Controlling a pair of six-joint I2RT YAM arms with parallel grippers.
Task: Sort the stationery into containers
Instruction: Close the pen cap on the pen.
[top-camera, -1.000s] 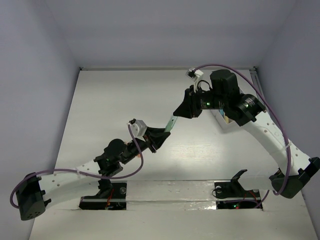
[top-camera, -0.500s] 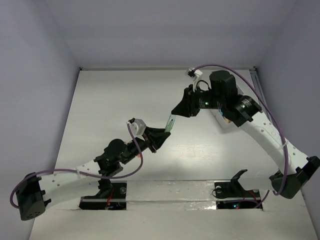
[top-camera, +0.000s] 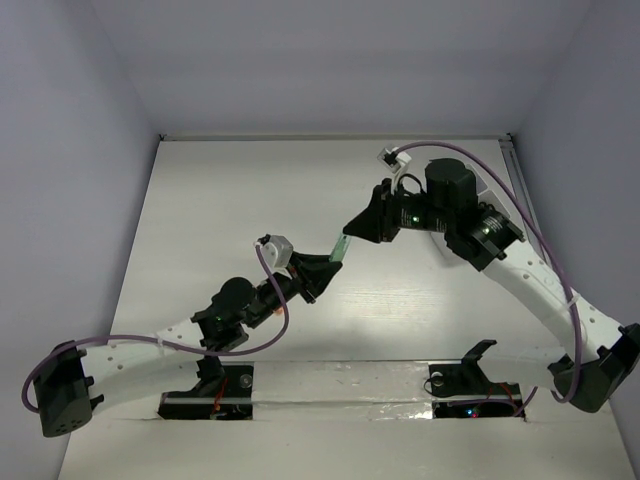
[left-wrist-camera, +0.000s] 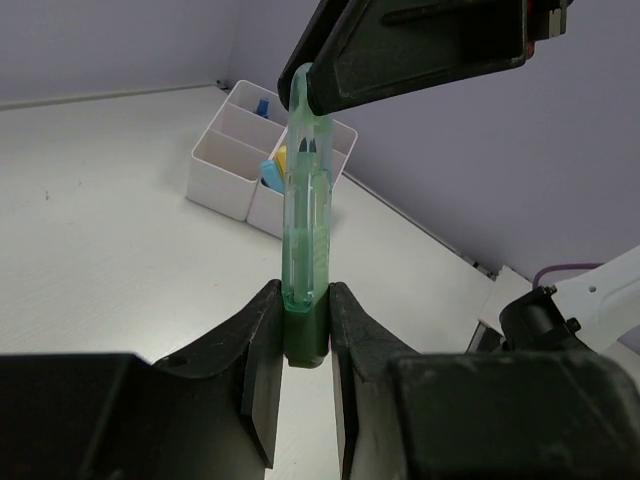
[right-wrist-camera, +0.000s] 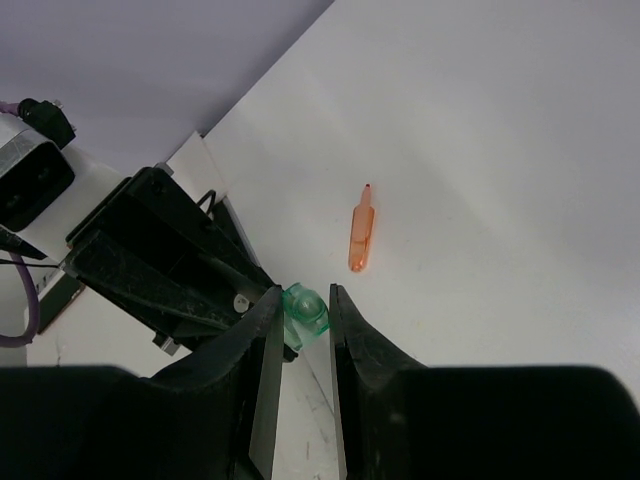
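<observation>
Pinching opposite ends of a slender translucent green pen (left-wrist-camera: 305, 215) with left end effector (left-wrist-camera: 305, 312) and right end effector (right-wrist-camera: 301, 312) above smooth white desk (top-camera: 220, 200).

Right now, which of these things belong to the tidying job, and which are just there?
Part of the job:
- green translucent plastic pen, gripped at opposite ends by the left gripper and the right gripper
- orange translucent pen-shaped piece, lying loose
- white divided plastic tray, holding blue and yellow pieces

Just there:
- purple cables on the arms
- white table
</observation>
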